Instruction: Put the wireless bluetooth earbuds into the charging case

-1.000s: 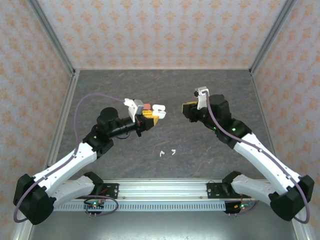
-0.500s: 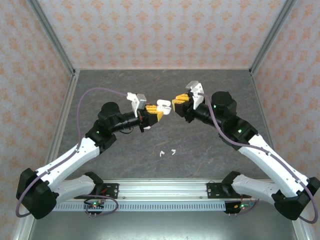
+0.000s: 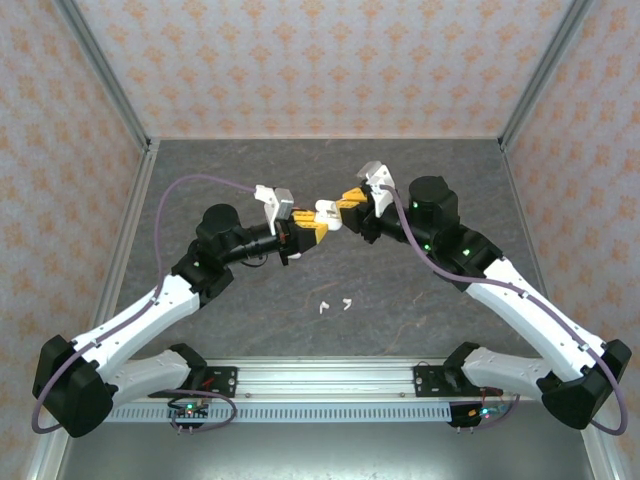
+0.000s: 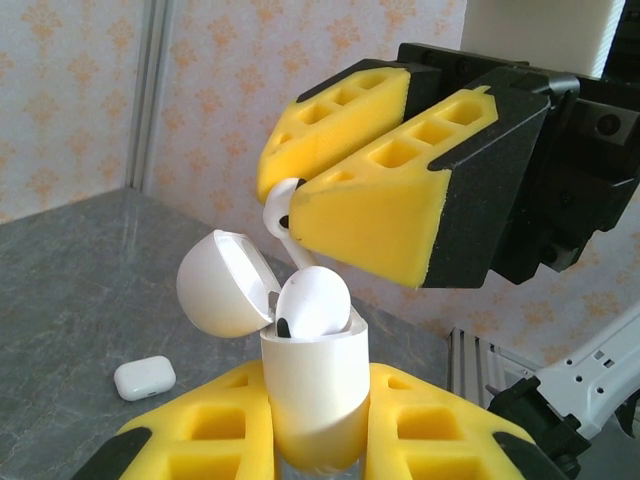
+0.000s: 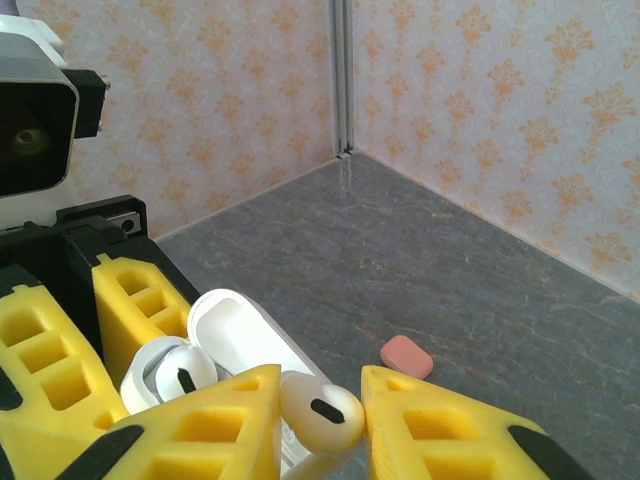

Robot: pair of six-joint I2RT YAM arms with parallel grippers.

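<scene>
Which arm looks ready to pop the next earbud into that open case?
The right arm: its jaws pinch an earbud close to the open case, which the left arm holds.

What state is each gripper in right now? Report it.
Left gripper: closed on the open charging case.
Right gripper: closed on a white earbud.

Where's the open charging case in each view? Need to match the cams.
Top external: charging case just above frame centre.
Left wrist: bottom centre, lid hinged open to the left.
Right wrist: lower left.
Shared landmark: right end effector, pinching an earbud beside the case.
</scene>
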